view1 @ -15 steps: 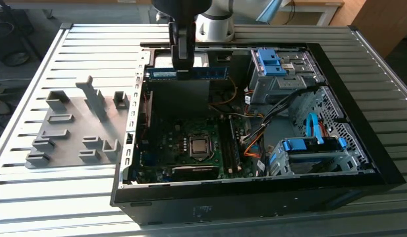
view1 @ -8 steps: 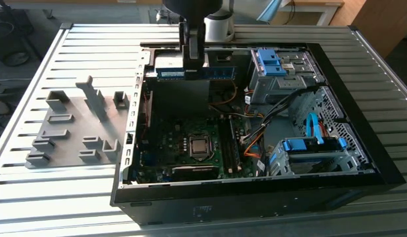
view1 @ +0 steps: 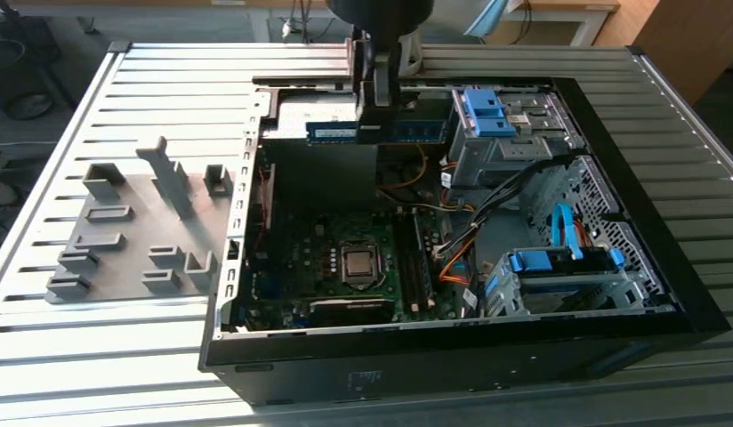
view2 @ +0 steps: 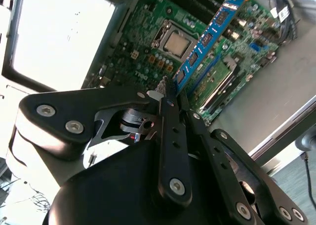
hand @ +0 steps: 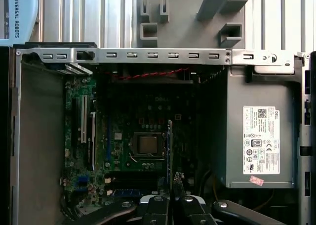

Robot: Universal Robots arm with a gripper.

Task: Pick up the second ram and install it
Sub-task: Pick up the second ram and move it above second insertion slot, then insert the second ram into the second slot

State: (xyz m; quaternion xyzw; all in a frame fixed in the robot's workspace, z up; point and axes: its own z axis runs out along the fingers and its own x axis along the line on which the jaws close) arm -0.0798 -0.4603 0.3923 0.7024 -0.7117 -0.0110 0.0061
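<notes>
From here I see the gripper hanging over the far end of the open computer case, its fingers pinched narrow on the second ram. In the exterior view the blue strip lies level in the grip and sticks out to both sides of the fingers, up in the air and clear of the motherboard below it. In the second wrist view the gripper clamps the second ram near its middle, and one half of the strip, with its dark chips and small white labels, reaches out over the green board near the processor socket. In the first wrist view I see the gripper holding the second ram edge-on as a thin line, running beside the processor socket with the power supply box off to one side. The strip touches nothing but the fingers that I can make out. On the exterior view's left a grey fixture plate with upright blocks lies on the slatted metal table, well apart from the gripper. On the exterior view's right, inside the case, I see blue drive-bay latches at the far end and near end.
</notes>
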